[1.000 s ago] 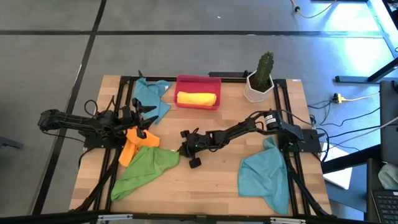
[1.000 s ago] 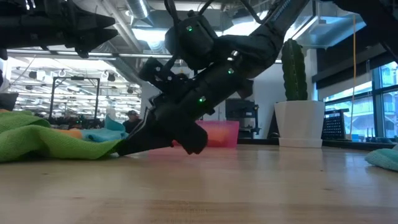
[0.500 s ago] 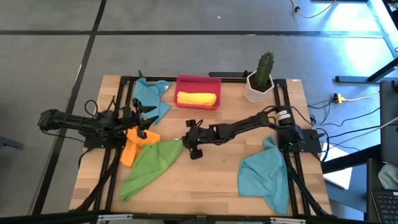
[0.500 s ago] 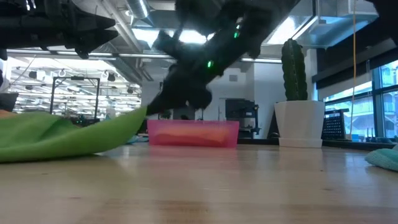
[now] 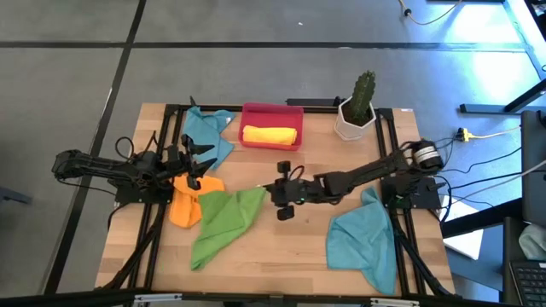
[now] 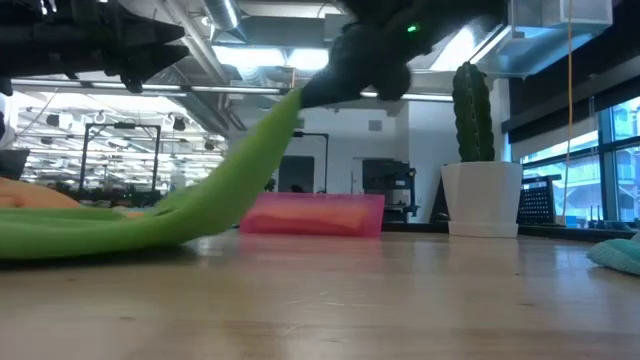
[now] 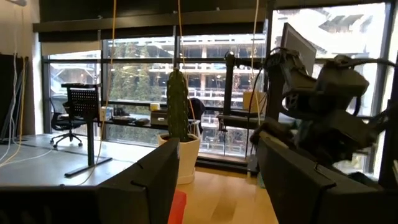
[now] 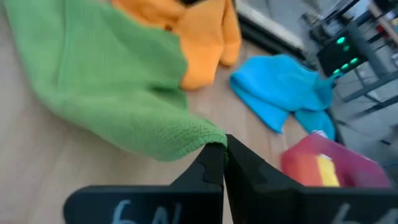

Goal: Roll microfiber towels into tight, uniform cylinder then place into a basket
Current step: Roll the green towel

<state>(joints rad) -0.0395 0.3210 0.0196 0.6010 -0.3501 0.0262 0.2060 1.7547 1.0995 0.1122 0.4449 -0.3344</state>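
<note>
A green towel [image 5: 223, 223] lies at the table's middle left, one corner lifted by my right gripper [image 5: 271, 191], which is shut on it. In the low view the green towel [image 6: 215, 195] slopes up from the table to that gripper [image 6: 305, 97]. My left gripper [image 5: 205, 162] waits open above the orange towel [image 5: 186, 205] at the left. The red basket [image 5: 290, 111] at the far middle holds a rolled yellow towel [image 5: 270, 135]. One teal towel [image 5: 209, 132] lies far left and another [image 5: 363, 243] near right. My right gripper pinches the green towel's corner [image 8: 208, 142] between its two shut fingers [image 8: 249, 168], at an edge. The fingers slant down from the table's right side. The corner is lifted clear and the cloth slopes down taut, with its left part [image 6: 60, 235] on the table.
A white pot with a cactus [image 5: 356, 107] stands at the far right, beside the basket. Bare wood [image 5: 281, 256] lies between the green towel and the near-right teal towel. Black frame rails run along both sides of the table.
My right gripper has risen and gone toward the table's right edge, carrying the green towel's corner up off the table. The towel has been drawn out into a taut slope and dragged rightward, uncovering more of the orange towel; its left part stays on the table.
</note>
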